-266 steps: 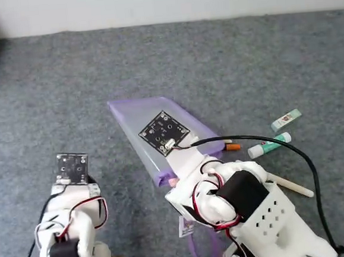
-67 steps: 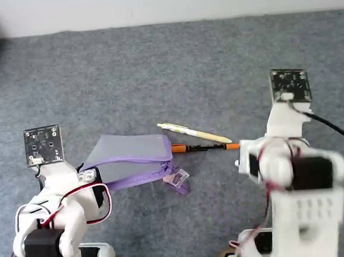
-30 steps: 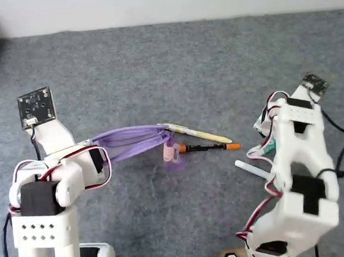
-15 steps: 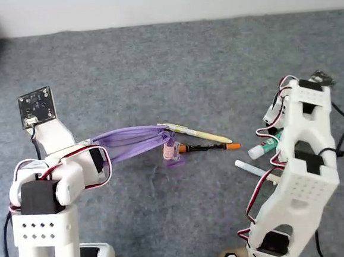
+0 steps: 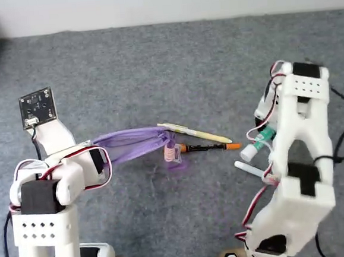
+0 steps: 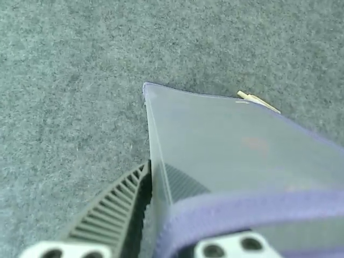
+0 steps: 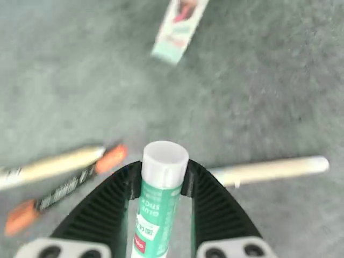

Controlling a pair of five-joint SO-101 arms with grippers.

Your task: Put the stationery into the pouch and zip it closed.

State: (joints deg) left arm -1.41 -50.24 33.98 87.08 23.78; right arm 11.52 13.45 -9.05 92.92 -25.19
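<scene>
Honestly, not much here can actually be read. The glue stick (image 7: 161, 199) has a green label with white lettering running along it and a small red patch lower down, but it's all blurry. The black pen (image 7: 63, 192) has pale print along its barrel, too smeared to make out. The little box (image 7: 179, 29) has a printed front, also unreadable. The tag (image 5: 173, 154) on the pouch (image 5: 131, 145) is too small to tell.

Both arms bent, left end effector (image 6: 158, 177) clamped shut, right end effector (image 7: 161, 171) clamped shut, lowered.
</scene>
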